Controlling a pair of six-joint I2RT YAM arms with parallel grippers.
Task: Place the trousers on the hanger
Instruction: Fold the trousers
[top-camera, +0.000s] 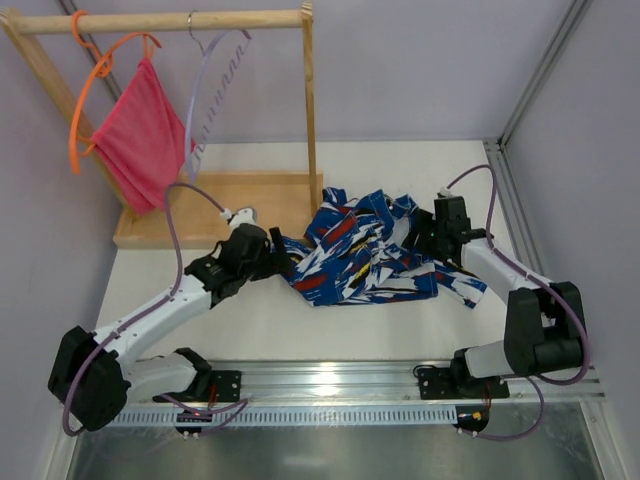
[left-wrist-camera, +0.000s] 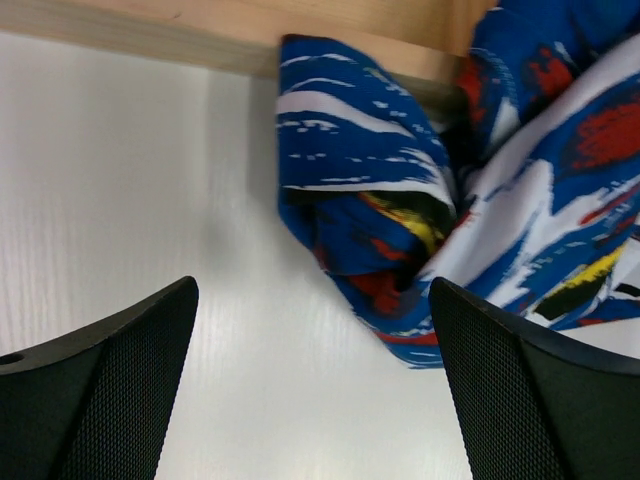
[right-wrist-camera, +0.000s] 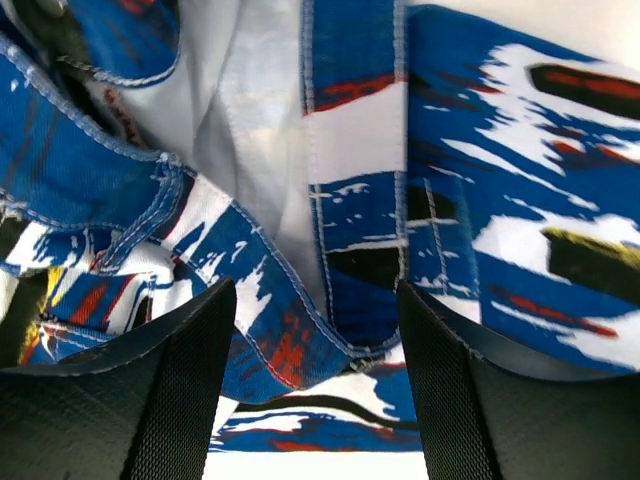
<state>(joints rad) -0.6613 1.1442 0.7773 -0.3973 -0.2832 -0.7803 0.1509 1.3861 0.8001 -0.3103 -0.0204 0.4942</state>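
While crumpled, trousers (right-wrist-camera: 350, 200) under right hand (right-wrist-camera: 316, 300).

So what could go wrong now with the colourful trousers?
The trousers lie in a crumpled heap, so the right hand, astride bunched folds, might lift only one layer and leave them dangling lopsided. The left hand is open mostly over bare table, with cloth only at one side; it could close on nothing. The hanger hangs close to a pink cloth, so they might tangle there.
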